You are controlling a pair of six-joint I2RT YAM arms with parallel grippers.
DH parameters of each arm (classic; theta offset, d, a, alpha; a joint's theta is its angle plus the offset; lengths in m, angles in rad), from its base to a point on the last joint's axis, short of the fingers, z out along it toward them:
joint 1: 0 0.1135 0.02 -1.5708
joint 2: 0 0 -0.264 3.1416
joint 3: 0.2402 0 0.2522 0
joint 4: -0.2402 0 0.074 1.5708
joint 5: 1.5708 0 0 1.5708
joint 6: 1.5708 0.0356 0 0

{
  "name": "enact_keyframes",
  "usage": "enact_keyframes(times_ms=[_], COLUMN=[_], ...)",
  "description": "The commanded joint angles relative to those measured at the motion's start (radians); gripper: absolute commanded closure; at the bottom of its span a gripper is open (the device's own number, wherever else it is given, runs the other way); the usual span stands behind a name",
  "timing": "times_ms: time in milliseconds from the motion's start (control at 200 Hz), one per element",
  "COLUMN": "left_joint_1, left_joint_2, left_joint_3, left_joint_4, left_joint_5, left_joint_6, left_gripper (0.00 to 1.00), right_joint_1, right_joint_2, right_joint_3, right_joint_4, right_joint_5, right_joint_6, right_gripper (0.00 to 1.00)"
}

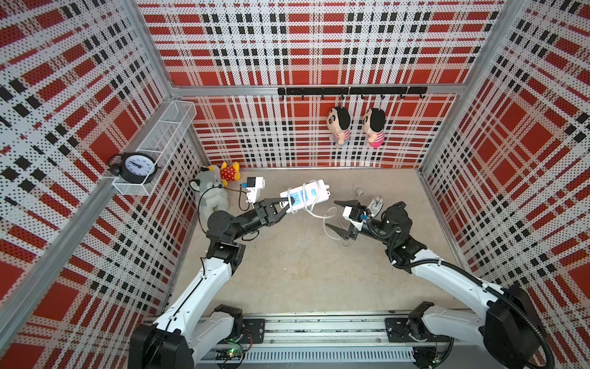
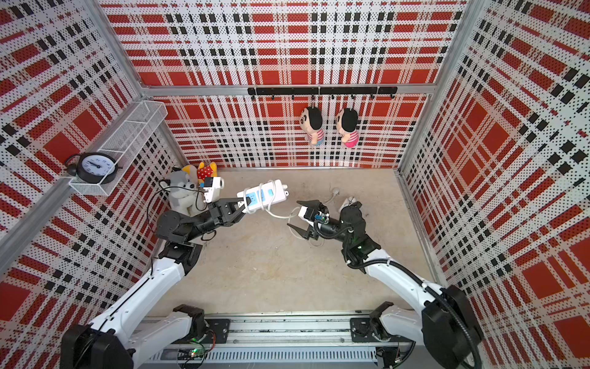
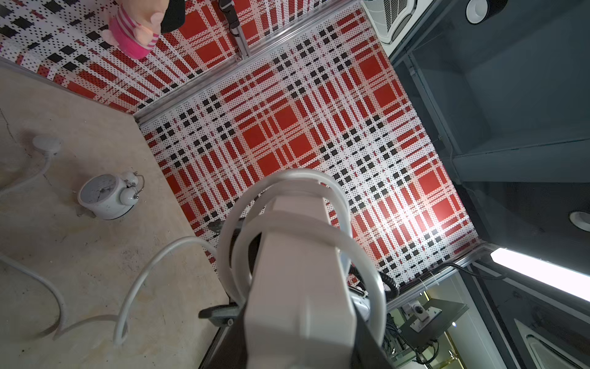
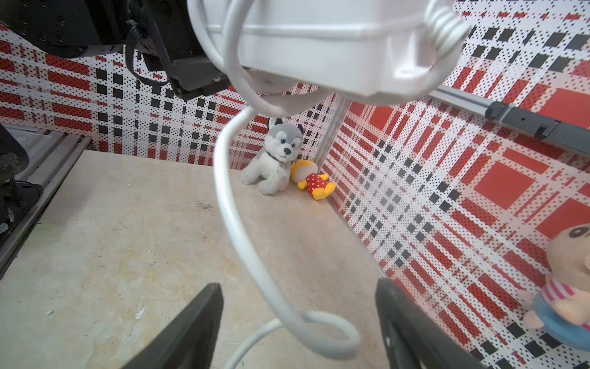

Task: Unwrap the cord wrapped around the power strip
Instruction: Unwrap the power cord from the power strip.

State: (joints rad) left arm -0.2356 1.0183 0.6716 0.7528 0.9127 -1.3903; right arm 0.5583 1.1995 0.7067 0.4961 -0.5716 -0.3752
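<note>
Left gripper (image 1: 289, 204) is clamped on the near end of the power strip (image 1: 306, 195). The bar sticks straight out past its fingertips, blue sockets facing up, and is held off the table (image 1: 287, 271). Same in both top views; second check at (image 2: 244, 204) and (image 2: 265, 195).

The cord (image 1: 314, 214) has a couple of turns round the strip just ahead of the left fingertips. From the left wrist I see those loops hugging the body (image 3: 300, 271). The free run drops off the side towards the right gripper.

Right gripper (image 1: 331, 214) is released, jaws wide and holding nothing. From the right wrist, the cord (image 4: 236, 230) hangs down from the strip (image 4: 319, 41) and curls between the two fingers (image 4: 191, 319). I can't see it touching either one.

The plug (image 1: 359, 191) lies on the table beyond the right gripper, well clear of its jaws. It is near a white alarm clock (image 1: 376, 203).
</note>
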Motion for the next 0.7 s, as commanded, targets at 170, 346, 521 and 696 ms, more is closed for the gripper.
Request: enact_keyframes(times_ms=[170,346,521,696], left_joint_1=[-0.003,-0.004,-0.004,-0.004], left_joint_2=[-0.028,-0.028,-0.037,-0.038], left_joint_3=[-0.004,0.003,0.006,0.002], left_joint_4=[0.031,0.025,0.008,0.002], left_joint_5=[-0.005,-0.003,-0.001,0.0], left_joint_6=[0.014,0.012,0.018,0.022], left_gripper=[1.0,1.0,1.0,1.0], right_joint_1=[0.003,0.003,0.003,0.003], right_joint_2=[0.107,0.146,0.204,0.224], right_joint_3=[0.052,0.014,-0.002,-0.024], right_joint_4=[0.039,0.092,0.186,0.301], right_joint_5=[-0.012,-0.093,-0.117,-0.104], right_joint_6=[-0.07,-0.099,-0.05,0.013], right_gripper=[0.22,1.0,1.0,1.0])
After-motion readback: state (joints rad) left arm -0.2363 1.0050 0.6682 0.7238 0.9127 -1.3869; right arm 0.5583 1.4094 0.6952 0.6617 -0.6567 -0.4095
